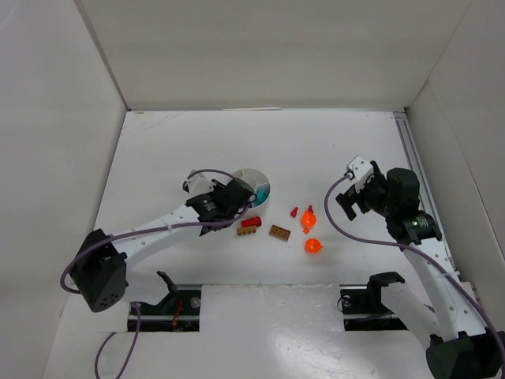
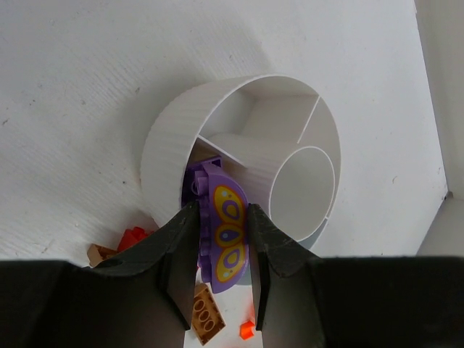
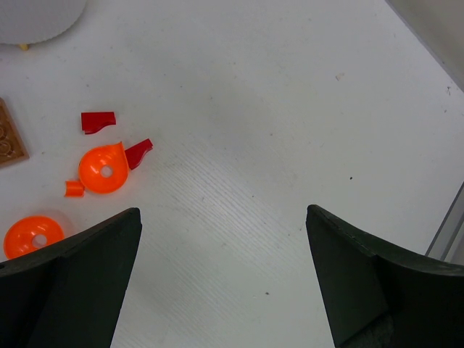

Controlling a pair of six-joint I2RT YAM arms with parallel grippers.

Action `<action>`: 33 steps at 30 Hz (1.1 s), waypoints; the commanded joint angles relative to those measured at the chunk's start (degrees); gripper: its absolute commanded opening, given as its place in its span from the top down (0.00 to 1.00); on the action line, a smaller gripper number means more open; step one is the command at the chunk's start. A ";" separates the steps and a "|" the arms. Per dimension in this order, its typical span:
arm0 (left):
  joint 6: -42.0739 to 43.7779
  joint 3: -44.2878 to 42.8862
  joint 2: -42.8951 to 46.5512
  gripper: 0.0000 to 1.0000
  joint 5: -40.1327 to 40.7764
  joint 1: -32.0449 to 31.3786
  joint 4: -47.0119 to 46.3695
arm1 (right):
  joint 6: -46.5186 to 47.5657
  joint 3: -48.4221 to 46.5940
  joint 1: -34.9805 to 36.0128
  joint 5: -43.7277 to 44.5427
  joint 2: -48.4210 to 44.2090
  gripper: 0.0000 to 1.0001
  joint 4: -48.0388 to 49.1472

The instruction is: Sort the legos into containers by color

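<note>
My left gripper (image 2: 221, 212) is shut on a purple lego (image 2: 226, 239) with yellow ovals printed on it, held over the near rim of the round white dish (image 2: 167, 145). Another purple piece (image 2: 196, 174) lies in the wedge below it. The top view shows teal (image 1: 263, 192) in one section of the dish (image 1: 251, 174). On the table lie a red brick (image 1: 250, 223), two brown pieces (image 1: 279, 232), two orange rounded pieces (image 1: 309, 215) (image 1: 313, 246) and two small red pieces (image 1: 293, 212). To their right, my right gripper (image 3: 222, 212) hangs open and holds nothing.
White walls enclose the table on the left, the back and the right. A rail (image 1: 412, 158) runs along the right edge. In the right wrist view, two small red pieces (image 3: 97, 121) (image 3: 138, 153) and an orange bit (image 3: 73, 188) lie by the orange piece (image 3: 104, 169).
</note>
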State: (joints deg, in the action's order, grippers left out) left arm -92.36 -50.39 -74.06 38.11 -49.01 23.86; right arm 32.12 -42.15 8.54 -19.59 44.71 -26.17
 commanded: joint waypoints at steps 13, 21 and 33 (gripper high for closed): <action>-2.48 -1.38 1.37 0.52 2.67 -2.23 0.05 | 0.31 -0.04 -0.45 -1.76 0.29 0.00 1.65; -0.99 -0.76 4.09 0.47 1.53 -2.75 0.84 | 1.45 0.49 -0.45 -4.31 -0.76 0.00 2.70; 28.24 3.10 17.89 0.00 -4.52 -6.18 -2.83 | 1.98 1.55 15.17 1.56 3.09 0.02 5.78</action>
State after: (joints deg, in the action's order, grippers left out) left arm -78.43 -49.15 -58.74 36.27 -55.07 24.36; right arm 33.63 -41.21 18.70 -21.28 45.78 -24.36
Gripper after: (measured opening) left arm 0.997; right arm 0.985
